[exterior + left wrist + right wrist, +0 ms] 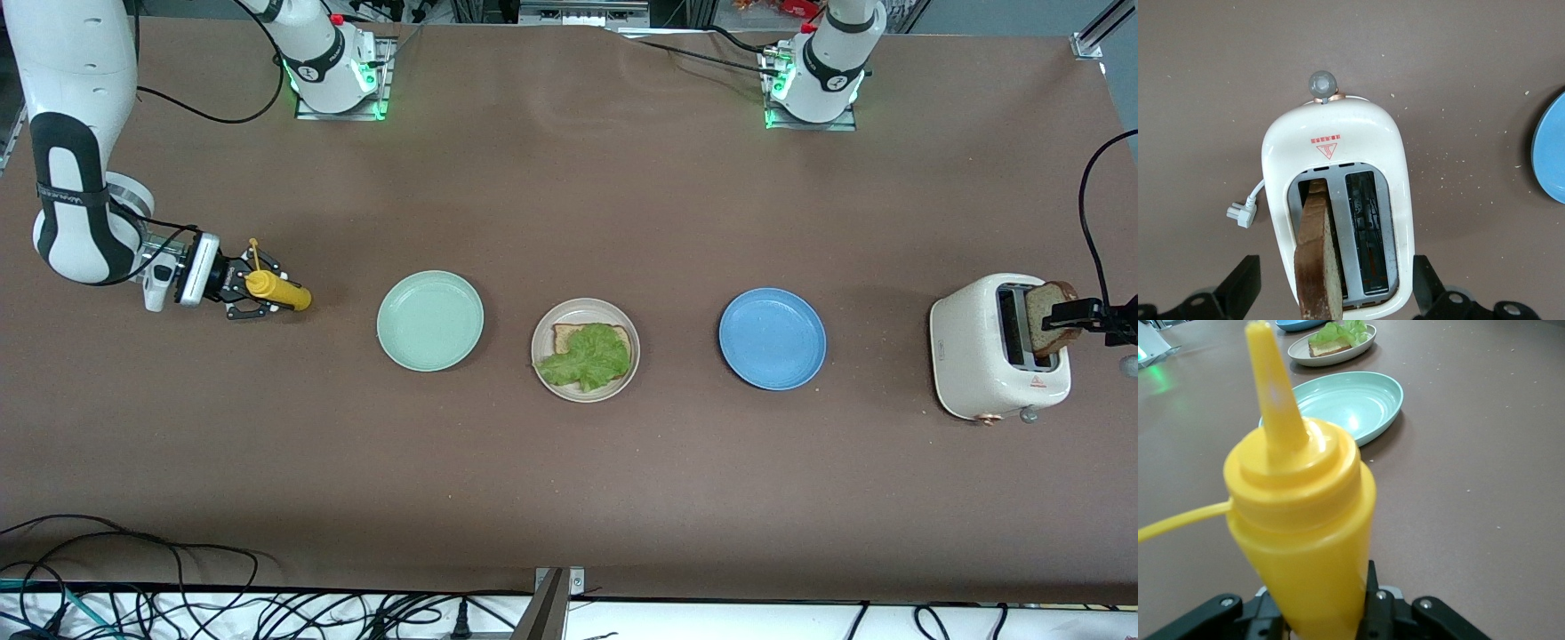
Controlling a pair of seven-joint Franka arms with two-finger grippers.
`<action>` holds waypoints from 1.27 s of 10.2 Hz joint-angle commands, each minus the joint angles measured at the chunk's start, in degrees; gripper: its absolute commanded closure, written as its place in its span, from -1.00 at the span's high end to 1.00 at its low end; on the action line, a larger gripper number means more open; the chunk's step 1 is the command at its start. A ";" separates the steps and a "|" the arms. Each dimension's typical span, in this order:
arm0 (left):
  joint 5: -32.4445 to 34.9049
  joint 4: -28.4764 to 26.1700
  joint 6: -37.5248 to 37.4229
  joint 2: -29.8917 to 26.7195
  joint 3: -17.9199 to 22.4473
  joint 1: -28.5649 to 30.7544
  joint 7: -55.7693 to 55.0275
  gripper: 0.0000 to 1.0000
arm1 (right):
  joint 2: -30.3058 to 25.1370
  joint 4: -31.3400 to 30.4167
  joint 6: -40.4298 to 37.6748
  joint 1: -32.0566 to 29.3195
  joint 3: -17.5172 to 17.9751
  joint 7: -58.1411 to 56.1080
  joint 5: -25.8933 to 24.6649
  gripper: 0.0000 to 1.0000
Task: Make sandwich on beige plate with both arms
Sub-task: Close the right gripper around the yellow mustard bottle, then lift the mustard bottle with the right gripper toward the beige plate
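A: At the right arm's end of the table, what is logged?

B: Right gripper (252, 295) low over the brown table (569, 462), fingers clamped on a yellow squeeze bottle (277, 290). Bottle lies tilted, nozzle aimed up and away from the plates. Right wrist view confirms: bottle (1301, 540) sits between the black fingers, mint-green plate (1345, 403) next along from its base.

A: Moving along the row?

B: 3 plates in a line. Mint-green plate (430, 320) first. Beige plate (585, 349) in the middle, carrying 1 bread slice (569, 336) with a ruffled lettuce leaf (587, 357) laid on top. No second slice on it yet. Blue plate (772, 338) next, toward the left arm's end.

A: And the left arm's end?

B: Cream toaster (987, 356) with 2 slots. A second bread slice (1049, 318) stands upright in 1 slot, sticking out. Left gripper (1080, 313) is at that slice. Left wrist view shows both fingers (1238, 287) spread well apart, each outside the toaster (1338, 140), not touching the slice (1317, 260). Plug and cord (1243, 212) lie beside the toaster.
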 commanded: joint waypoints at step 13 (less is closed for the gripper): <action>0.73 0.43 -0.90 -0.59 -0.30 -0.10 -0.08 1.00 | -2.30 6.84 51.96 40.76 -1.92 43.79 -7.53 -1.00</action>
